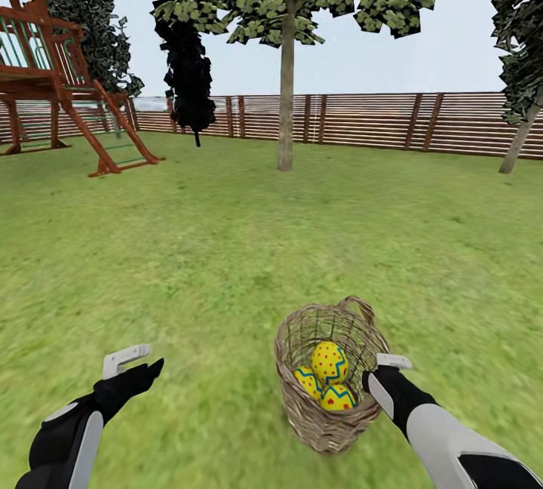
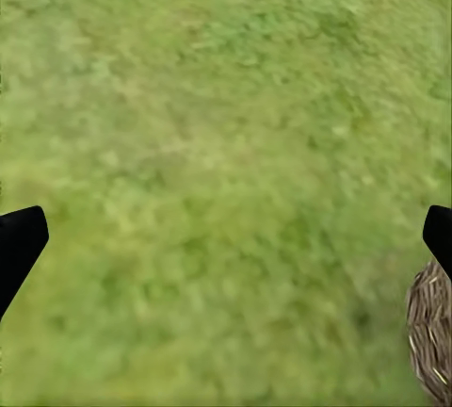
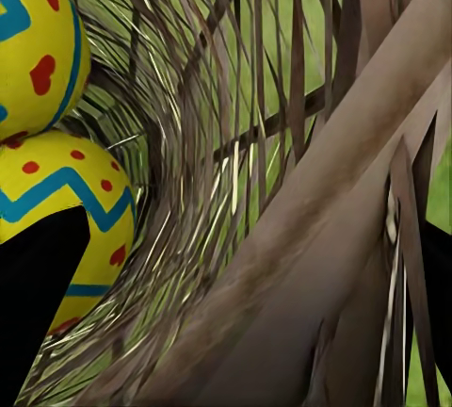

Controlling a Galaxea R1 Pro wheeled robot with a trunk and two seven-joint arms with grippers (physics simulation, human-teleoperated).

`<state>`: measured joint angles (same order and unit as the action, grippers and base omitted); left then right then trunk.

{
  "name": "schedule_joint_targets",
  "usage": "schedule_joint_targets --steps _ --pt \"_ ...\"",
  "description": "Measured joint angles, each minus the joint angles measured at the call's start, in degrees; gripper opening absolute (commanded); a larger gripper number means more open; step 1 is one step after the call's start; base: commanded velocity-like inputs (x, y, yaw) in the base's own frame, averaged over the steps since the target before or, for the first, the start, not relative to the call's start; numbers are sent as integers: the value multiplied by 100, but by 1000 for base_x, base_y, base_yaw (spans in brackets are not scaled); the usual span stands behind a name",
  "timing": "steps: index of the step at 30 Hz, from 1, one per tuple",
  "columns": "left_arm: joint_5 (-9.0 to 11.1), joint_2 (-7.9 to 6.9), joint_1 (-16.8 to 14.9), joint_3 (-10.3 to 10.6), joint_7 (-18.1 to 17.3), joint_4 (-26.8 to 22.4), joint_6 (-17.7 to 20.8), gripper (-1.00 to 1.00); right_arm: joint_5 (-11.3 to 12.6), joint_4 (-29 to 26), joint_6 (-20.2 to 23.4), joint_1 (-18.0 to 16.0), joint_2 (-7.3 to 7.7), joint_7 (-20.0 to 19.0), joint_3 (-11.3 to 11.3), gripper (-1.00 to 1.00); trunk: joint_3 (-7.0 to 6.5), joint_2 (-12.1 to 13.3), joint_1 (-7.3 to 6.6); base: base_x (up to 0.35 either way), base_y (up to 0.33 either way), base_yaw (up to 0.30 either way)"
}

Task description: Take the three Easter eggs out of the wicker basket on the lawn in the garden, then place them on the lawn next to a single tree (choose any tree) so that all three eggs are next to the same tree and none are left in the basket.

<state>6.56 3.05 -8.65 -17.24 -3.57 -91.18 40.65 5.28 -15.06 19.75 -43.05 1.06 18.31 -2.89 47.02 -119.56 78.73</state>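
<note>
The wicker basket (image 1: 329, 376) is woven of thin brown twigs, rough and open, with pale glints along the strands in the right wrist view (image 3: 235, 190). The Easter eggs (image 1: 329, 379) look smooth and hard, with a painted satin yellow shell and flat blue and red markings (image 3: 66, 219). The lawn (image 1: 226, 247) is a soft, matt, blurred green. The right claw (image 1: 386, 372) and left claw (image 1: 136, 368) show matt black and pale grey shells, probably plastic. The fence (image 1: 377, 121) and play tower (image 1: 53, 74) are brown wood, and the tree (image 1: 286, 96) has a dull, mottled trunk.
</note>
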Motion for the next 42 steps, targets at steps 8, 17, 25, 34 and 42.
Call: schedule_joint_targets --steps 8,17,25,34,42 --pt "-8 4 2 0 1 0 5 100 11 2 143 1 0 -2 -2 -100 -108 242 -132 0 0 0" --pt "-1 -3 0 -9 -5 0 5 100 5 -6 147 1 0 -1 -1 -100 -108 242 -135 130 0 0" --pt "8 -3 0 -9 -6 0 -4 100 -1 -8 148 1 0 -1 1 -100 -108 242 -136 319 0 0" --pt "-1 -9 0 -10 -7 264 -12 100 0 -8 148 1 0 -1 0 -100 -108 242 -136 325 0 0" --pt "-16 -15 1 0 -6 1040 -375 100 -5 -10 147 1 0 -1 -4 -100 -108 242 -136 329 0 0"
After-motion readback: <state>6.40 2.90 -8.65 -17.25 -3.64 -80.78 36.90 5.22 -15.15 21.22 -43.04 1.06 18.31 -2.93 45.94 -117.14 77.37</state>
